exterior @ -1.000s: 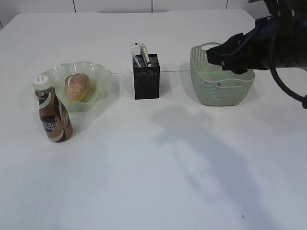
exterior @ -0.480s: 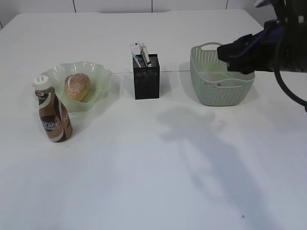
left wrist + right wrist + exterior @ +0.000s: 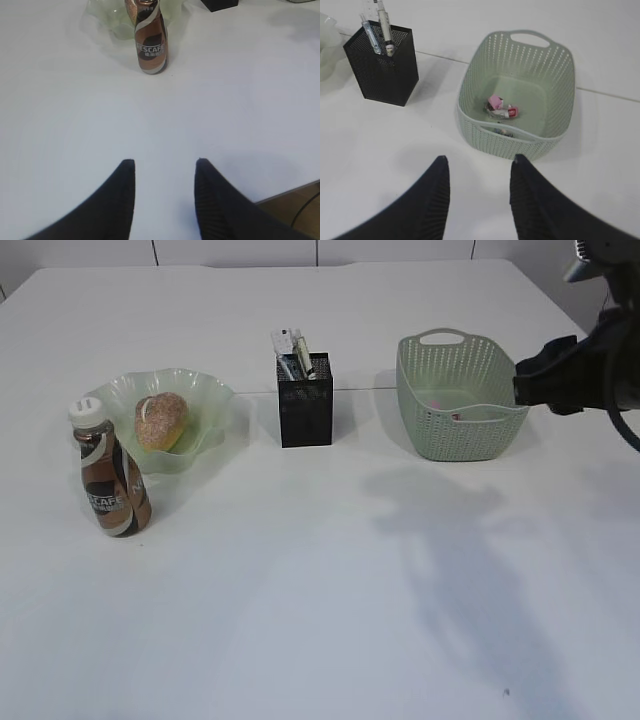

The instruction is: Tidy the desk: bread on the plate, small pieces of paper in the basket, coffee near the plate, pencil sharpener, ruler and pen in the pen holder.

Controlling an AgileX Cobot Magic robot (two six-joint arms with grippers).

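Observation:
A sugared bread roll (image 3: 161,420) lies on the pale green wavy plate (image 3: 205,400). A brown Nescafe coffee bottle (image 3: 111,480) stands upright just in front of the plate; it also shows in the left wrist view (image 3: 150,44). The black mesh pen holder (image 3: 306,410) holds pens and a ruler (image 3: 379,25). The green basket (image 3: 420,410) holds small paper pieces (image 3: 501,109). My right gripper (image 3: 480,161) is open and empty, above the table in front of the basket. My left gripper (image 3: 164,163) is open and empty over bare table, well short of the bottle.
The right arm (image 3: 575,375) hangs at the right edge, beside the basket. The table's near edge shows at the lower right of the left wrist view (image 3: 295,186).
The right arm has pulled back to the right, away from over the basket. Nothing on the table has moved.

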